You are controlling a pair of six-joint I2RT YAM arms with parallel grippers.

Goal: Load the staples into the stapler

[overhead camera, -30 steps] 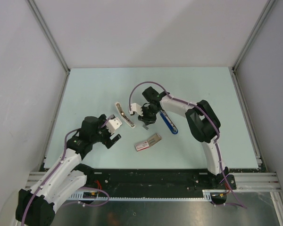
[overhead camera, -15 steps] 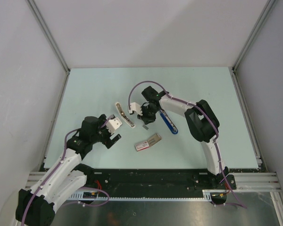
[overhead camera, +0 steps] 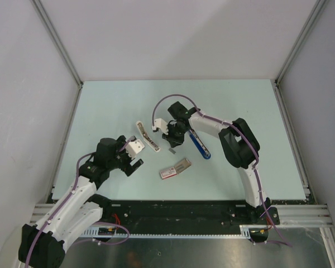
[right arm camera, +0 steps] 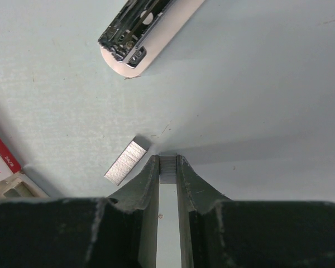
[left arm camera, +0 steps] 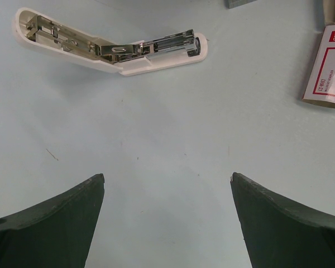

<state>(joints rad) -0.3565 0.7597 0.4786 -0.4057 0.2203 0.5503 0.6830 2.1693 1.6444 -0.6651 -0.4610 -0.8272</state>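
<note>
One short strip of staples (right arm camera: pixel 168 171) is pinched between the closed jaws of my right gripper (right arm camera: pixel 167 161), low over the table, and a loose strip (right arm camera: pixel 126 162) lies just beside the fingertips. To do this step well, I judge I must keep the held strip level and square. I then carry it to the stapler (right arm camera: pixel 151 30), a white one lying opened flat with its metal channel up. There I line the strip along the channel and lower it legs-down before letting go; a skewed strip would likely jam or tip out. My left gripper (left arm camera: pixel 167 178) hangs with jaws spread wide, holding nothing, near the stapler's other side, where it could steady the body. The box (overhead camera: pixel 175 167) sits nearer the arm bases with its grey tray drawn out, and a slim blue thing (overhead camera: pixel 199 145) lies beside the right arm. The table (overhead camera: pixel 111 106) is pale green, matte and faintly scuffed, closed in by plain grey walls (overhead camera: pixel 173 33) on metal posts.
</note>
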